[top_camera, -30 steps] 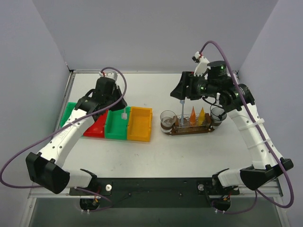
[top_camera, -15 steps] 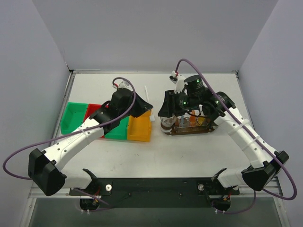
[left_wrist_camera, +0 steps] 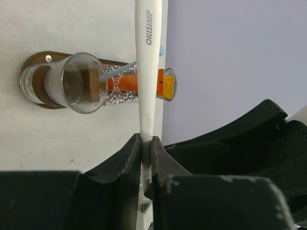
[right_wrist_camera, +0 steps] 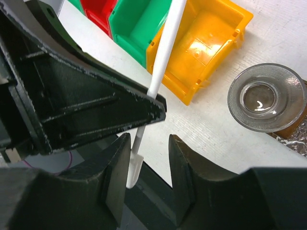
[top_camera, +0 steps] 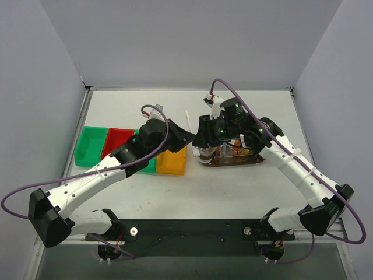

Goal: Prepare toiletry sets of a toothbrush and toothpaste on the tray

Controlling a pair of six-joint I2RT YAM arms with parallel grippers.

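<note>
Left gripper (left_wrist_camera: 147, 143) clamped on toothbrush (left_wrist_camera: 146, 72); handle reads ORISIMP. Right gripper (right_wrist_camera: 149, 143) partly open, brush's far end sits in the gap. Beyond: glass cup (left_wrist_camera: 79, 81) and orange tube (left_wrist_camera: 127, 82) on tray (left_wrist_camera: 32, 61), yellow bin (right_wrist_camera: 211, 38) under the handoff. Earlier left arm was over the bins; now both grippers meet beside the tray.

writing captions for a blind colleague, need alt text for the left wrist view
The left gripper is shut on a white toothbrush printed ORISIMP, which points up the frame. Beyond it on the white table lies the brown tray carrying a clear cup and an orange tube.
</note>
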